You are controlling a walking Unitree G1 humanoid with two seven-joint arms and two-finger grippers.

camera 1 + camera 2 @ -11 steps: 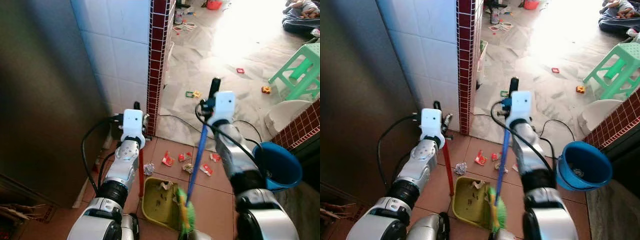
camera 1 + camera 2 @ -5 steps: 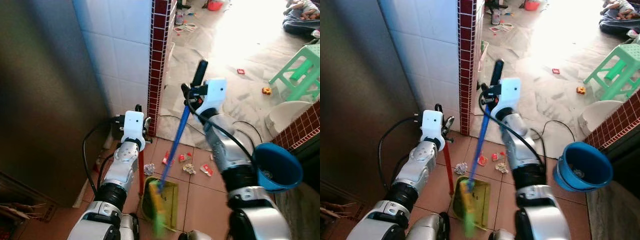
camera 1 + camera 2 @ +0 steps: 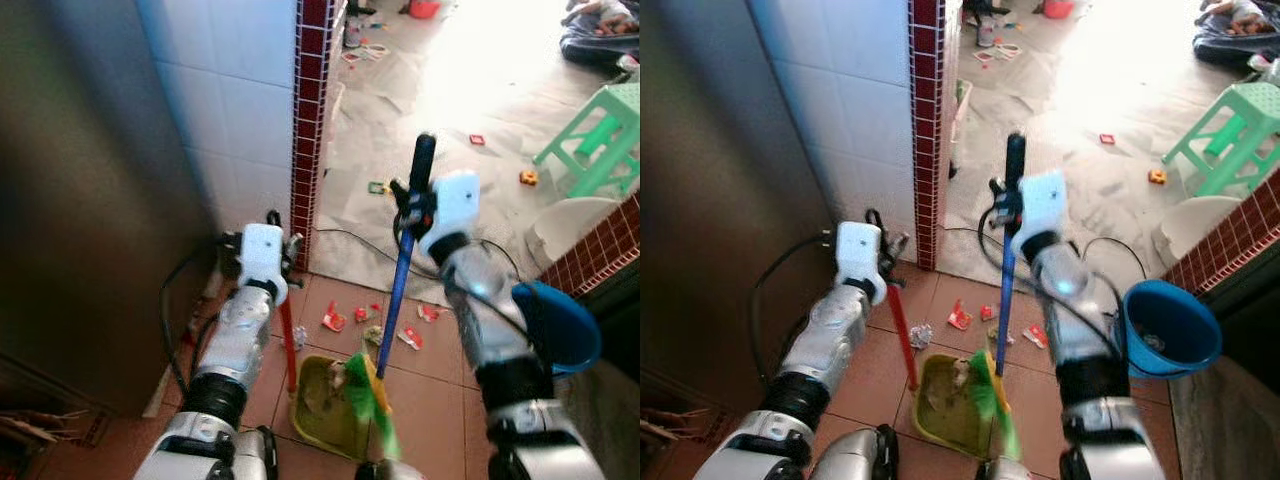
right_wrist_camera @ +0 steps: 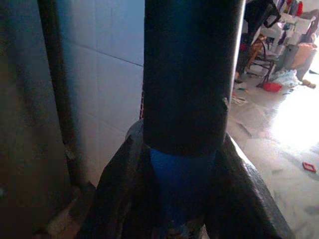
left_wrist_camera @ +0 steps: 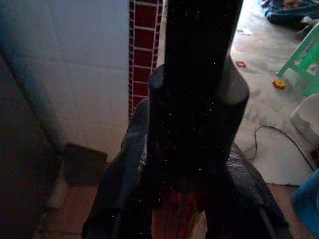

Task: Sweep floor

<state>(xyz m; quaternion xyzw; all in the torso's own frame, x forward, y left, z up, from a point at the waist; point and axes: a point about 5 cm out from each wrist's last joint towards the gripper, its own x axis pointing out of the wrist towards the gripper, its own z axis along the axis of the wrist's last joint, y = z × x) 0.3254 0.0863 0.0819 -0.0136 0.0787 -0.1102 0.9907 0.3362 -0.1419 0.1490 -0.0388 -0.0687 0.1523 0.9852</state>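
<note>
A terracotta tiled floor (image 3: 430, 385) runs from a white tiled wall with a dark red brick-tile pillar (image 3: 312, 120) out to a pale, sunlit floor beyond. On it, low in the head views at about 6 o'clock, sits the yellow-green dustpan (image 3: 325, 410), its red handle (image 3: 288, 345) rising toward 11 o'clock into the left tool (image 3: 272, 232), which is clamped on the handle's top. The broom (image 3: 395, 310) stands nearly upright, its blue shaft's long axis running from the black grip at 12 o'clock down to the green bristle head (image 3: 368, 400) at 6 o'clock, leaning slightly; the bristles are blurred over the pan's right edge. The right tool (image 3: 415, 205) is closed round the shaft just under the black grip. Scraps of red and white litter (image 3: 335, 320) lie on the tiles just past the pan at about 12 o'clock from it, with a crumpled grey piece (image 3: 298, 338) beside the red handle. A blue bucket (image 3: 1165, 325) sits at 3 o'clock, a green stool (image 3: 590, 145) farther off at 1 o'clock. The risk as I judge it: a fast stroke could flick scraps over or past the pan, or knock the pan askew, and the cable (image 3: 350, 238) lying on the floor behind could snag the bristles.
</note>
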